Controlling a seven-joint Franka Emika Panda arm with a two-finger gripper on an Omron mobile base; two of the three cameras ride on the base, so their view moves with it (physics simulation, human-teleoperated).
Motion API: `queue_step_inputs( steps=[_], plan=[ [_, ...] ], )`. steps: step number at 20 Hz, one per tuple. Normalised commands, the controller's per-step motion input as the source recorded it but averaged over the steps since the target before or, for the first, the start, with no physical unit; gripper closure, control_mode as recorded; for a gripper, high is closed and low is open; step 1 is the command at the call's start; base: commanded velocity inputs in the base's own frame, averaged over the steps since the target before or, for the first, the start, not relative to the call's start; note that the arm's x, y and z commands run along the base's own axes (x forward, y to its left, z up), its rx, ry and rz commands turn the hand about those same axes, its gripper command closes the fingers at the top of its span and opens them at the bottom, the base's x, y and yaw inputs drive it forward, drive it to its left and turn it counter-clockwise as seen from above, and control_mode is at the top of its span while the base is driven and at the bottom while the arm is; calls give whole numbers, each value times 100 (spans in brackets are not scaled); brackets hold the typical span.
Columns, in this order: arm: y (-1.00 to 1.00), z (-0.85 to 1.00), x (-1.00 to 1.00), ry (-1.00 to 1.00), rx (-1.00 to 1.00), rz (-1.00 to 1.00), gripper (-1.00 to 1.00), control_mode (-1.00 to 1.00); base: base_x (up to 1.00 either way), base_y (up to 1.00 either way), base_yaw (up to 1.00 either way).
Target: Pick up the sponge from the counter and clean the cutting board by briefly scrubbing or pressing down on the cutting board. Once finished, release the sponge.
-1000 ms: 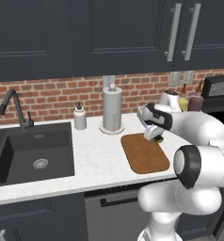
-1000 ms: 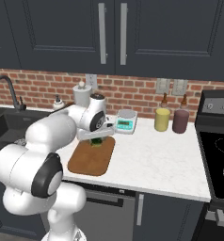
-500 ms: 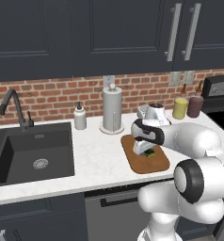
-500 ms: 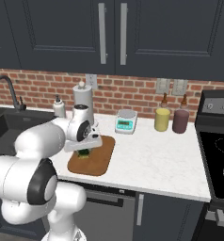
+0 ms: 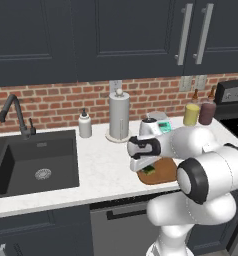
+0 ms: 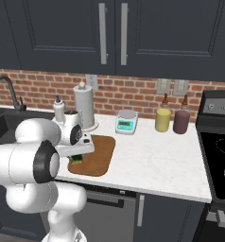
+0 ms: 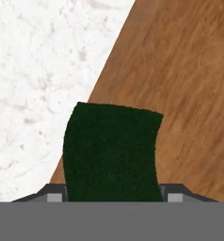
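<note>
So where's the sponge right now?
The sponge sits between the gripper fingers, low over the cutting board at its sink-side edge, beside the white counter.

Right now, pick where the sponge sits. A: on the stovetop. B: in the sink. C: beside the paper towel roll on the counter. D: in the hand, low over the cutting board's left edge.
D: the hand view shows the sponge between the hand's fingertips, over the board edge where wood meets the counter; the left base view shows it low on that board end.
</note>
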Motion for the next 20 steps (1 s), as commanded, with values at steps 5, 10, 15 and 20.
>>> queue_step_inputs(
  steps=[5,10,15,20],
  plan=[
    [2,-4,7,9,-1,-7,100,-100,0,0,0],
    [0,0,0,4,0,-5,100,-100,0,0,0],
    [0,0,-24,0,0,-1,100,-100,0,0,0],
    [0,0,-22,0,0,0,100,-100,0,0,0]
  ],
)
